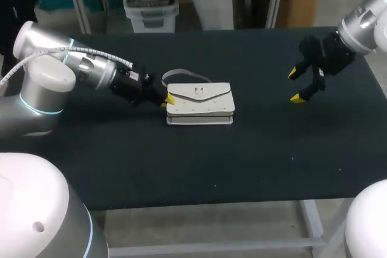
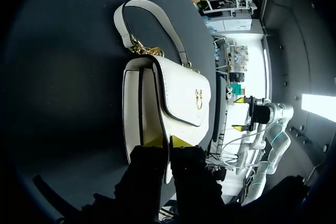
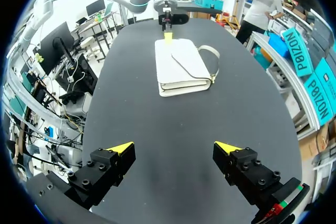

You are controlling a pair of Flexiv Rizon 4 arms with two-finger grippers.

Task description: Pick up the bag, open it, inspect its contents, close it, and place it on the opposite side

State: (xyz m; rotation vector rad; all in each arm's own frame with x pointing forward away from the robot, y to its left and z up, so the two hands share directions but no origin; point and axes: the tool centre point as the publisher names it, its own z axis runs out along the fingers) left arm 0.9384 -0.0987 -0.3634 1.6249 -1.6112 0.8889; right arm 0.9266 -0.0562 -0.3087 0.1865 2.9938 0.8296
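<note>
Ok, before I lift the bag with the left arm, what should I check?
1. Left gripper shut on the bag at its end: ok.
2. Flap lying closed: ok.
3. Strap flat on the table, not caught on either gripper: ok.
4. Right gripper open and well apart from the bag: ok.
5. Grip deep enough to hold through a lift: cannot tell.

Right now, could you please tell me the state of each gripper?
Left gripper: closed on the end of the white bag.
Right gripper: open, holding nothing.
</note>
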